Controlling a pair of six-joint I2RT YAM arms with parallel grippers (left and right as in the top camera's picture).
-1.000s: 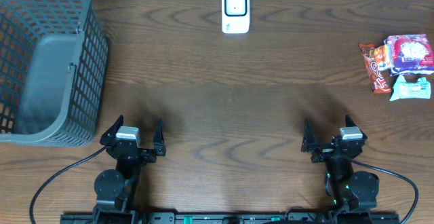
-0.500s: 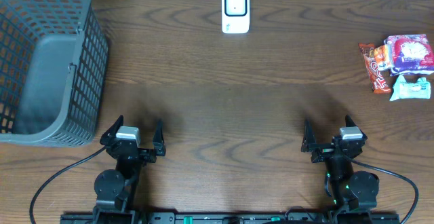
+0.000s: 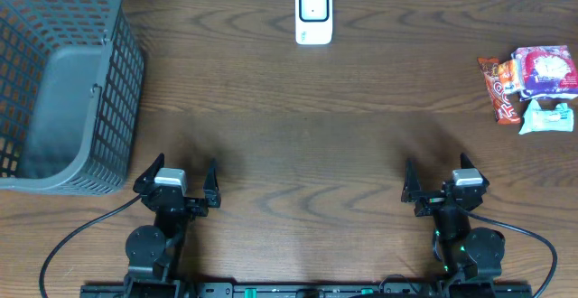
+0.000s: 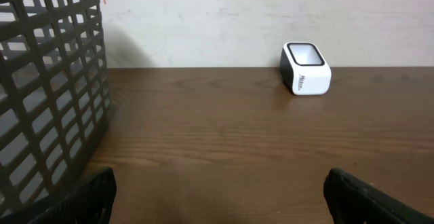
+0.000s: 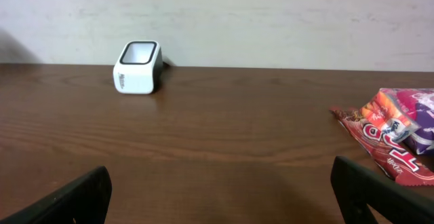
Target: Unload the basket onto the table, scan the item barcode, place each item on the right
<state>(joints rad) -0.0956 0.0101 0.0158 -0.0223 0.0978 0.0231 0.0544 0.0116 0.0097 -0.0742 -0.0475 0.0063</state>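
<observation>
A white barcode scanner (image 3: 313, 13) stands at the table's far edge, centre; it also shows as the scanner (image 4: 306, 68) in the left wrist view and the scanner (image 5: 137, 67) in the right wrist view. Snack packets lie at the far right: a red-orange packet (image 3: 499, 88), a purple packet (image 3: 545, 70) and a pale green one (image 3: 547, 116). The red packet (image 5: 390, 139) appears in the right wrist view. My left gripper (image 3: 176, 173) and right gripper (image 3: 440, 178) rest near the front edge, both open and empty, far from the packets.
A large grey plastic basket (image 3: 63, 81) occupies the far left of the table; its mesh wall (image 4: 47, 95) fills the left of the left wrist view. Black cables trail from both grippers at the front edge.
</observation>
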